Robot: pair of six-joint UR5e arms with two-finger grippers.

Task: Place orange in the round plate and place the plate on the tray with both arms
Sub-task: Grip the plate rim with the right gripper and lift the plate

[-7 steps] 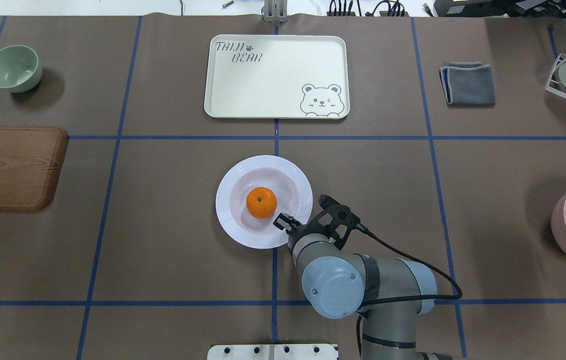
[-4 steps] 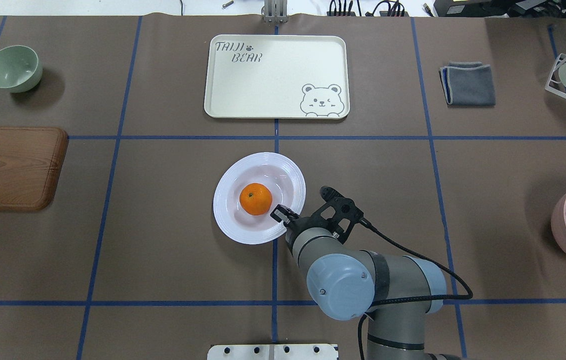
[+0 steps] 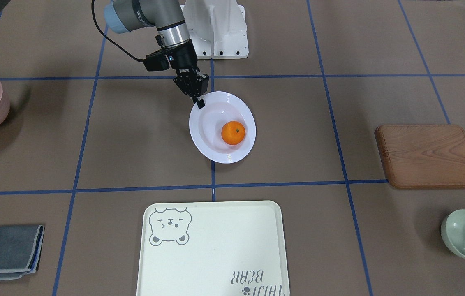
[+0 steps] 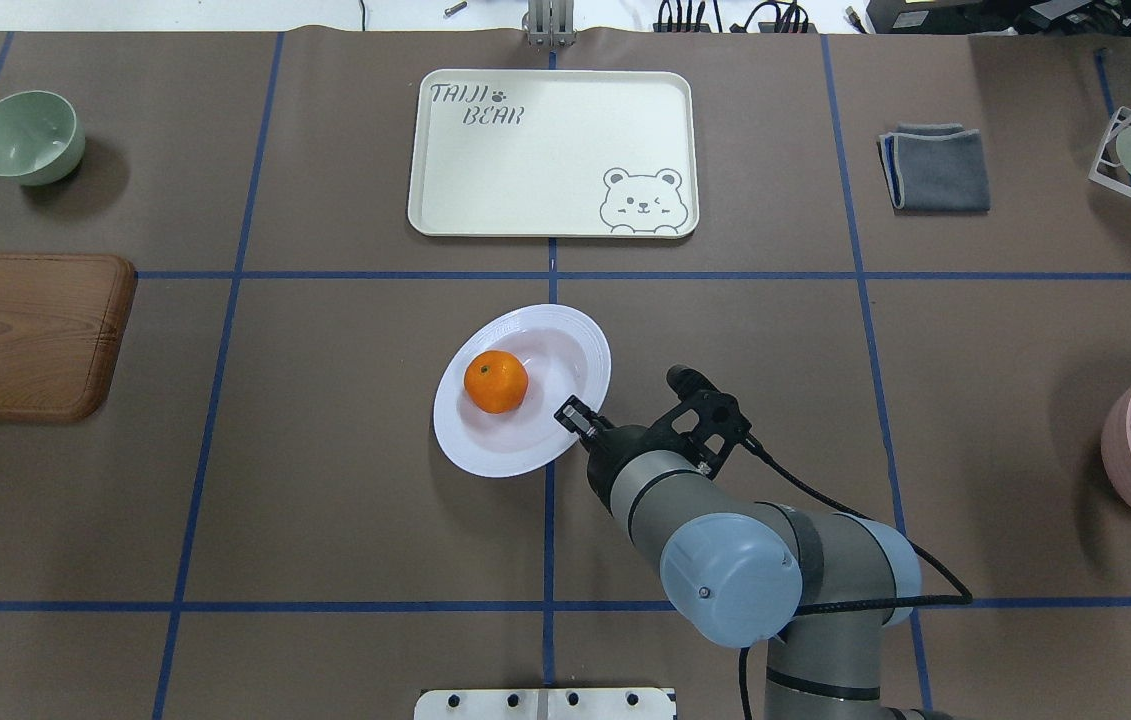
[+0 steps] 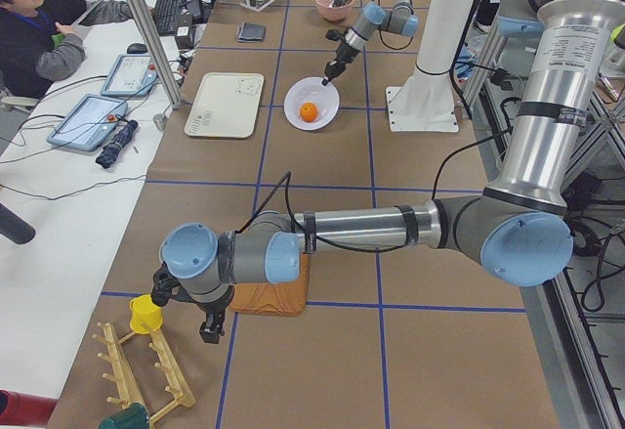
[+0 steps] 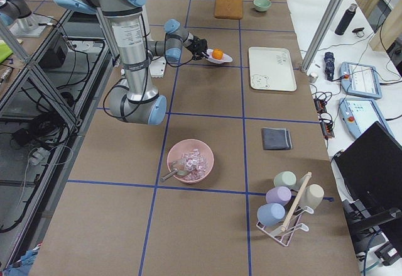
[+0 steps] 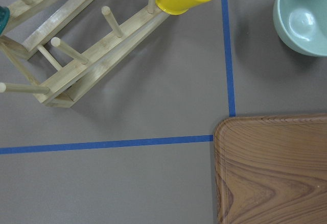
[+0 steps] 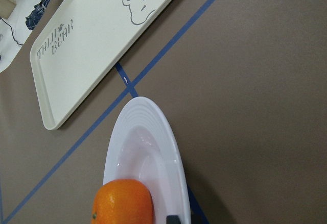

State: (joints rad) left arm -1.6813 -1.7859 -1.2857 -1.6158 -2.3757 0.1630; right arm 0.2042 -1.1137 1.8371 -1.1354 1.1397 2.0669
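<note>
My right gripper [image 4: 575, 413] pinches the rim of the round plate [image 4: 515, 462] on my side — the plate is tilted, the orange [image 4: 496, 382] in its hollow, away from my grip. The tray [image 4: 545, 170] lies well apart beyond it. The pink bowl [image 4: 1120, 440] holds clear chunks and a metal utensil. My left gripper [image 5: 208, 334] hangs by a wooden rack [image 7: 102, 60] — spread or pressed together, I cannot tell.
</note>
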